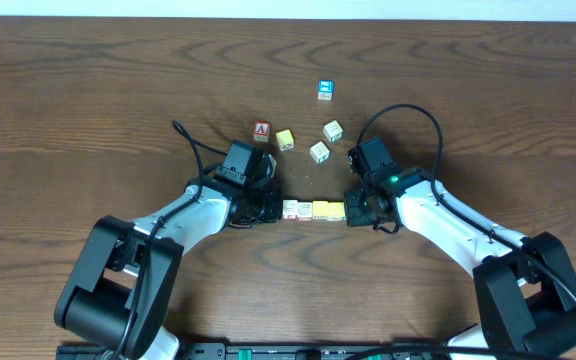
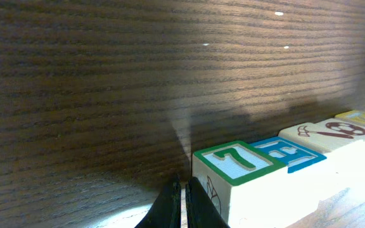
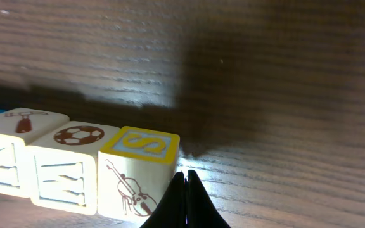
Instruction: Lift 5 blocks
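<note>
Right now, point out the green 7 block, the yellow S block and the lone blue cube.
green 7 block (image 2: 236, 161): left wrist view, centre of top face.
yellow S block (image 3: 141, 144): right wrist view, centre of top face.
blue cube (image 1: 324, 90): overhead view, top face.

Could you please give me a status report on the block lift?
Left end effector shut, right end effector shut. Row of blocks lined up between them. Loose blocks farther back, clear of the row.

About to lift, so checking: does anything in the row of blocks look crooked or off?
Nothing stands out: the row of blocks lies straight, faces flush, between the left tool and right tool.
</note>
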`<state>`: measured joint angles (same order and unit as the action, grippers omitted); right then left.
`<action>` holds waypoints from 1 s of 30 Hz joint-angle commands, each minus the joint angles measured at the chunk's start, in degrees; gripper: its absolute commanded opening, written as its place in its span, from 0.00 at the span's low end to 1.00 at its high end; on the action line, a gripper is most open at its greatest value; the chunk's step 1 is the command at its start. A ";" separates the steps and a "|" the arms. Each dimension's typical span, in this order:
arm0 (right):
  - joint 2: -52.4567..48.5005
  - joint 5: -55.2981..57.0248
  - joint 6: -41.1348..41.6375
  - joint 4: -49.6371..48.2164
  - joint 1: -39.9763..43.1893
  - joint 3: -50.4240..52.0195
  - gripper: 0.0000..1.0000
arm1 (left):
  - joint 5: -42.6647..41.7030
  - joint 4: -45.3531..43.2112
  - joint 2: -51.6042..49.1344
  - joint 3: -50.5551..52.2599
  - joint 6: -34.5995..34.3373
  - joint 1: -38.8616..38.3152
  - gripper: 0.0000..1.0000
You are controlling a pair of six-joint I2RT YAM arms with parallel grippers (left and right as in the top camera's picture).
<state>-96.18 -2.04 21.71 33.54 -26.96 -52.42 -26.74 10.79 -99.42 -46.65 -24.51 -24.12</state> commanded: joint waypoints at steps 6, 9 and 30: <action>-0.50 -3.26 1.07 -0.81 -2.49 2.01 0.01 | -0.59 -0.55 -1.03 -1.25 0.66 -2.05 0.07; -0.50 1.07 2.51 -0.76 -2.49 2.01 0.01 | 1.01 -0.52 -1.03 -1.25 0.68 -2.05 0.08; -0.50 19.10 6.14 -10.84 3.67 1.97 0.18 | 32.09 -2.08 -0.72 -1.62 0.90 -1.88 0.10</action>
<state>-96.18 12.93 27.99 25.32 -24.88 -50.61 -4.73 8.60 -99.33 -48.29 -24.14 -26.22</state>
